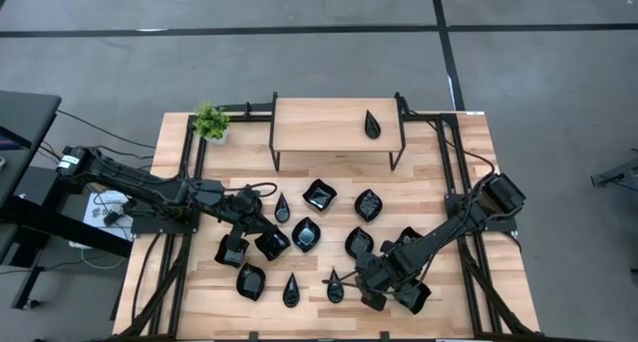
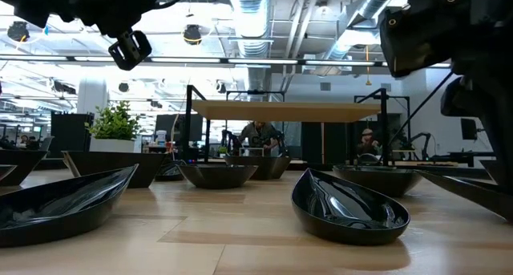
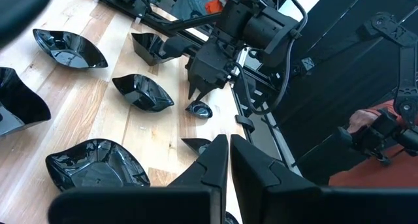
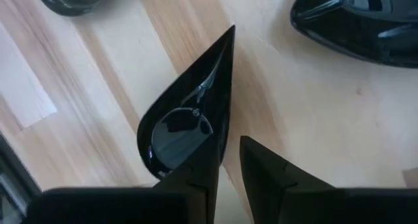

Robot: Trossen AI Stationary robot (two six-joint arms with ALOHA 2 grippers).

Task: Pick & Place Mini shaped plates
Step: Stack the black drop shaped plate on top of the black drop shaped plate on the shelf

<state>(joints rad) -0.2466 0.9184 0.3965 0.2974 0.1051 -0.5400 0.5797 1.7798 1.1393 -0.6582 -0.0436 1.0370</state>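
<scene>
- The right gripper point(image 4: 228, 178) is pinching the rim of a teardrop-shaped plate point(image 4: 189, 116), its fingers narrowed around the edge, the plate's point aimed away from it.
- The left gripper point(image 3: 228, 162) is hovering with fingers pressed together, empty, above squarish plates point(image 3: 98, 162).

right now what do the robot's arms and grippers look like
Both arms are dark, nearly black, built of chunky jointed segments with black cables looped along them. The left gripper and right gripper each end in two flat, angular, matte black fingers tapering to points. No markings are visible on them.
</scene>
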